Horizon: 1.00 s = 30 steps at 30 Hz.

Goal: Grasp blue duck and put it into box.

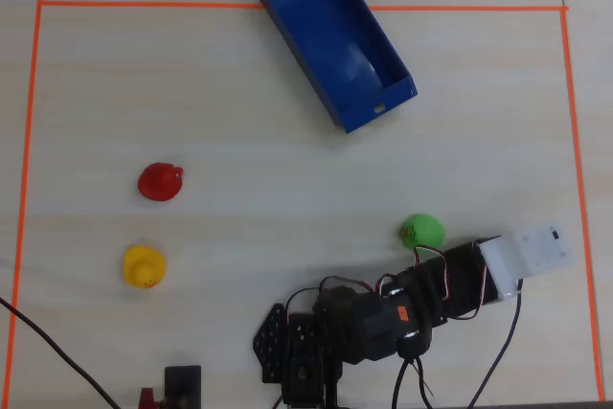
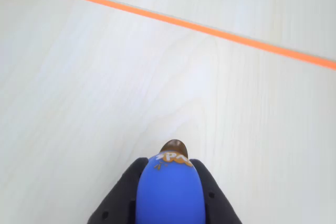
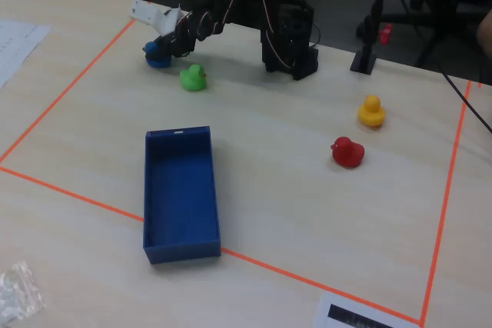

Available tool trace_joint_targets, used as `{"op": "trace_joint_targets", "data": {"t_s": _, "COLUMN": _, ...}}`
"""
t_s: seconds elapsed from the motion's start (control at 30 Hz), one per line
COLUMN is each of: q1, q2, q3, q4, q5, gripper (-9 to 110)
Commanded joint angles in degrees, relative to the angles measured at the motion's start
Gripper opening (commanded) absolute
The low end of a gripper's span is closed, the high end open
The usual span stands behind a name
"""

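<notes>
Wrist view shows the gripper [image 2: 169, 203] with its dark jaws closed around the blue duck [image 2: 169, 192], a smooth, glossy, rounded toy whose brownish beak points forward over pale wood-grain tabletop [image 2: 105, 77] toward the orange tape line [image 2: 210, 29]. From the fixed view the duck sits low near the tape's corner, beside the green duck [image 3: 193, 77], and the box [image 3: 181, 245], a hard-walled, open-topped dark blue tray, lies well apart toward the camera, its long axis running roughly away from the gripper, so I judge the carry must cross open tabletop.

Arm stretched low toward the table, pincer [image 2: 169, 192] clamped on the blue duck [image 2: 169, 195].
</notes>
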Motion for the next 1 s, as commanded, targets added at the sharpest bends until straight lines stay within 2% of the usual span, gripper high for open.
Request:
{"op": "trace_joint_targets", "data": {"t_s": 0.0, "q1": -3.2, "q2": 8.9, "q3": -2.5, "q4": 8.5, "q5": 5.3, "gripper": 0}}
{"op": "trace_joint_targets", "data": {"t_s": 0.13, "q1": -9.8, "q2": 21.7, "q3": -6.4, "q4": 24.6, "q5": 11.4, "gripper": 0}}
{"op": "trace_joint_targets", "data": {"t_s": 0.27, "q1": -19.8, "q2": 27.6, "q3": -18.2, "q4": 45.9, "q5": 17.5, "gripper": 0}}
{"op": "trace_joint_targets", "data": {"t_s": 0.4, "q1": -30.5, "q2": 27.9, "q3": -29.9, "q4": 56.8, "q5": 24.7, "gripper": 0}}
{"op": "trace_joint_targets", "data": {"t_s": 0.47, "q1": -35.5, "q2": 25.8, "q3": -34.2, "q4": 56.2, "q5": 28.0, "gripper": 0}}
{"op": "trace_joint_targets", "data": {"t_s": 0.57, "q1": -41.8, "q2": 20.7, "q3": -32.6, "q4": 42.7, "q5": 27.1, "gripper": 0}}
{"op": "trace_joint_targets", "data": {"t_s": 0.63, "q1": -45.4, "q2": 17.1, "q3": -32.4, "q4": 38.0, "q5": 26.4, "gripper": 0}}
{"op": "trace_joint_targets", "data": {"t_s": 0.83, "q1": -52.5, "q2": 4.7, "q3": -48.0, "q4": 47.4, "q5": 36.6, "gripper": 0}}
{"op": "trace_joint_targets", "data": {"t_s": 0.97, "q1": -55.0, "q2": -1.7, "q3": -56.0, "q4": 51.1, "q5": 39.1, "gripper": 0}}
